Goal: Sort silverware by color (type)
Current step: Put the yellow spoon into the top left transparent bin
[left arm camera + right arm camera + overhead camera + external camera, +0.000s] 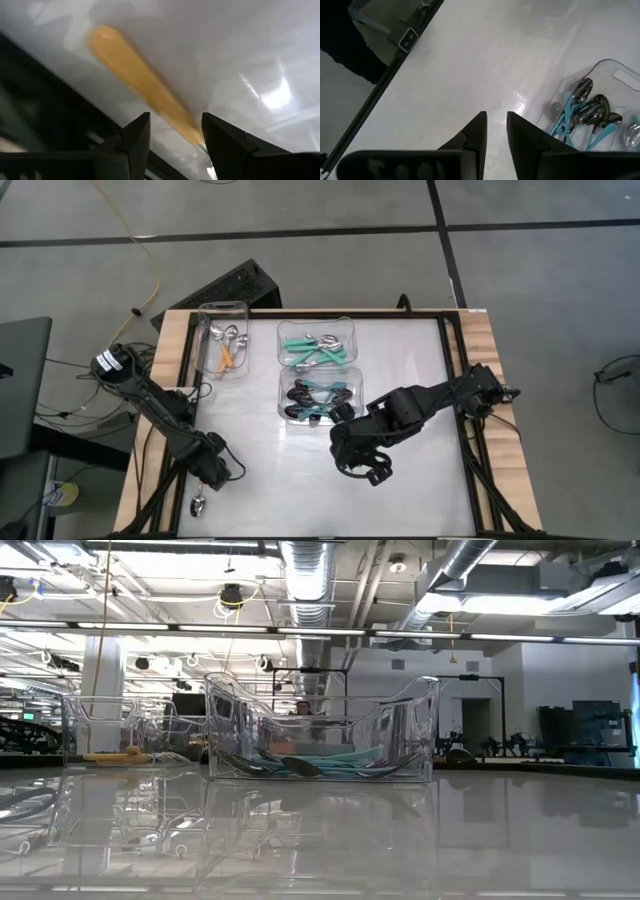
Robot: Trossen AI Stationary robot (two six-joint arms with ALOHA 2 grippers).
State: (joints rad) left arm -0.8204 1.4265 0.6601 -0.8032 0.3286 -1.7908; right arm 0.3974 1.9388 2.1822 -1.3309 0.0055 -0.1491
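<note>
**Spoon sorting: left gripper at the table's lower left edge, three tubs partly filled**

High view. The left gripper (pixel 207 470) sits at the lower left of the frame, over the table (pixel 400 410) edge; a silver spoon bowl (pixel 199 503) shows just below it. The right gripper (pixel 368 470) hovers high over the table at centre, just below the tubs. At upper left of the table, one clear tub (pixel 222 338) holds silver spoons with an orange handle (pixel 226 352). Right of it, a second tub (pixel 316 345) holds teal-handled silver spoons (pixel 318 350); directly below that, a third tub (pixel 318 395) holds teal-handled black spoons (pixel 318 396).

Low view. The tubs stand at mid-frame; teal handles lie in the nearest one (pixel 320 740). Neither gripper appears.

Left wrist view. The fingers (pixel 137 142) are spread apart, and an orange-handled spoon (pixel 142 82) runs diagonally from upper left down into the gap between them; whether it is pinched cannot be told.

Right wrist view. The fingers (pixel 476 132) stand narrowly parted over bare table, holding nothing; the black spoons (pixel 587 112) lie at the right edge.
</note>
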